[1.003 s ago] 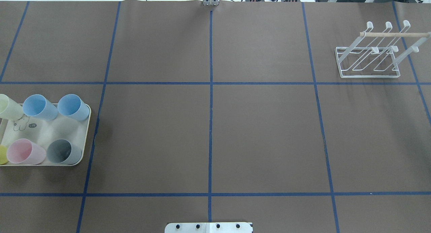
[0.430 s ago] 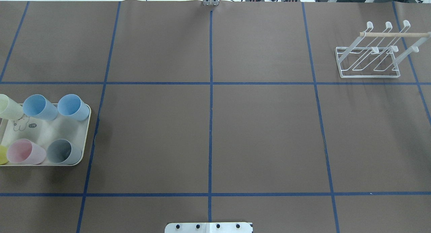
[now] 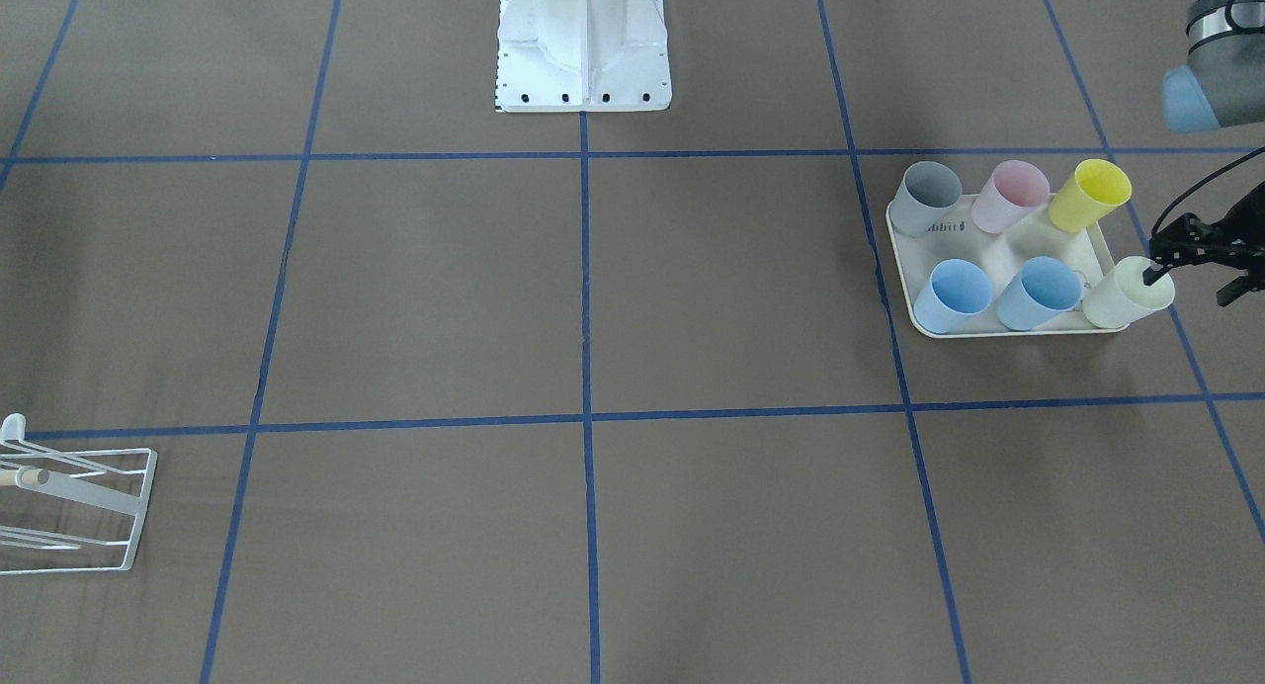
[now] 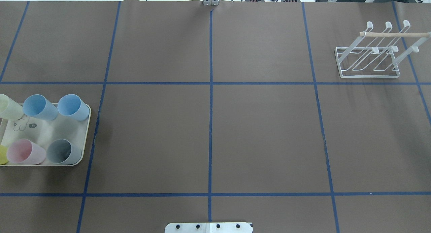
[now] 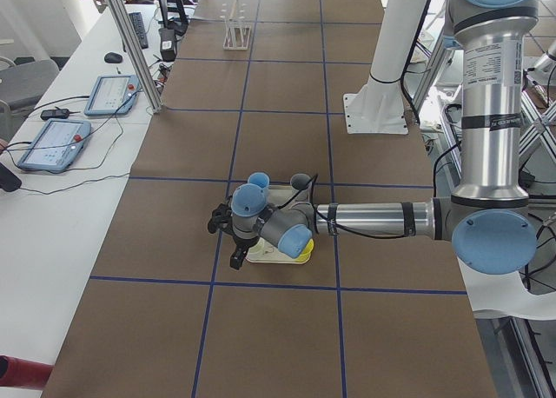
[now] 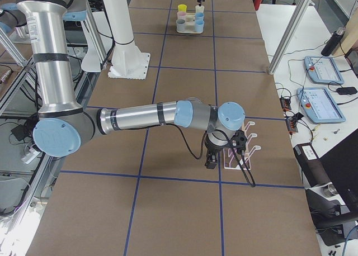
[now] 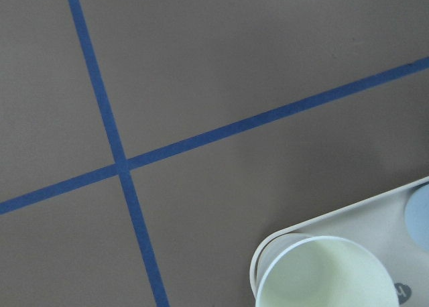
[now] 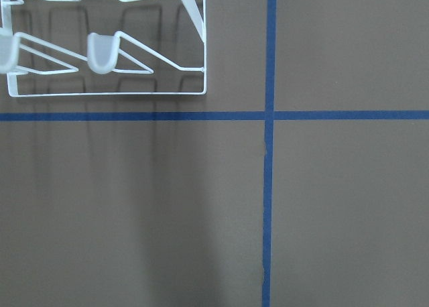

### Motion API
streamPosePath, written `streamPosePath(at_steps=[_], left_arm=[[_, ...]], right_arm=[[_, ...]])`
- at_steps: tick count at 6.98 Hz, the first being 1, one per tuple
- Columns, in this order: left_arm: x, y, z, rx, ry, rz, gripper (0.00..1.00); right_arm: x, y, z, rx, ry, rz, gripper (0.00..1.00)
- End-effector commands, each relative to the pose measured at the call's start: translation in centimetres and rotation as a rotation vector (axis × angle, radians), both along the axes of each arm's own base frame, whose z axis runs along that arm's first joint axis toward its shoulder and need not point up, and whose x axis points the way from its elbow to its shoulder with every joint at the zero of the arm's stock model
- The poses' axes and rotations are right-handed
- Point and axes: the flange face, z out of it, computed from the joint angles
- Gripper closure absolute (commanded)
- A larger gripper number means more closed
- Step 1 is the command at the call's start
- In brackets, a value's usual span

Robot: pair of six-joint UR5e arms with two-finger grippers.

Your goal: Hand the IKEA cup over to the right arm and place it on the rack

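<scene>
Your left gripper [image 3: 1191, 279], fingers apart and empty, hovers at the pale cup [image 3: 1122, 299] at the tray's [image 3: 988, 334] 4 o'clock; right gripper [image 6: 210, 162] by the rack [image 6: 246, 150]: open and empty.

Tray print: on the cream tray [image 3: 1031, 231], beside the grey cup [image 3: 931, 196], I read "rabbit" in the front-facing view.
Tray marks, overhead view: I see a small dark mark beside the drawing; it is too small for me to read.
Left arm label: a vertical strip on the silver tube [image 5: 498, 72]; I cannot read it.
</scene>
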Motion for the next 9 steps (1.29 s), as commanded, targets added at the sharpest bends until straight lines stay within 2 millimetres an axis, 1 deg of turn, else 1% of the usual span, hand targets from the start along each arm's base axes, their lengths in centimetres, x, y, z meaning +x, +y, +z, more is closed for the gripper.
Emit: streamPosePath(at_steps=[1, 2, 3, 4, 5, 6, 7, 8, 9], left_arm=[[2.1, 0.1, 1.1, -0.018, -0.008, 0.039, 0.43], [2.1, 0.3, 2.2, -0.037, -0.016, 0.042, 0.91], [2.1, 0.2, 2.5, -0.045, -0.018, 0.040, 1.00], [2.1, 0.2, 2.4, -0.054, -0.017, 0.045, 1.00], [2.1, 0.7, 1.6, -0.090, 0.047, 0.072, 1.00], [-0.6, 0.3, -1.5, -0.120, 0.157, 0.054, 1.00], [-5.7, -0.3, -7.2, -0.069, 0.181, -0.041, 1.00], [-10.0, 0.7, -11.6, -0.026, 0.188, -0.123, 1.00], [-12.7, 1.4, -14.7, -0.026, 0.188, -0.181, 1.00]], right_arm=[[0.0, 0.0, -0.1, 0.003, 0.000, -0.001, 0.00], [0.0, 0.0, -0.2, 0.005, 0.000, -0.001, 0.00], [0.0, 0.0, -0.7, 0.017, -0.003, -0.001, 0.00], [0.0, 0.0, -0.9, 0.022, -0.002, -0.002, 0.00], [0.0, 0.0, -1.3, 0.029, -0.002, -0.001, 0.00], [0.0, -0.1, -2.0, 0.040, -0.003, 0.000, 0.00], [0.0, 0.0, -2.9, 0.055, -0.001, 0.003, 0.00], [0.0, 0.6, -2.2, 0.043, -0.004, 0.004, 0.00], [-0.4, 1.2, -2.6, 0.076, -0.068, 0.011, 0.00]])
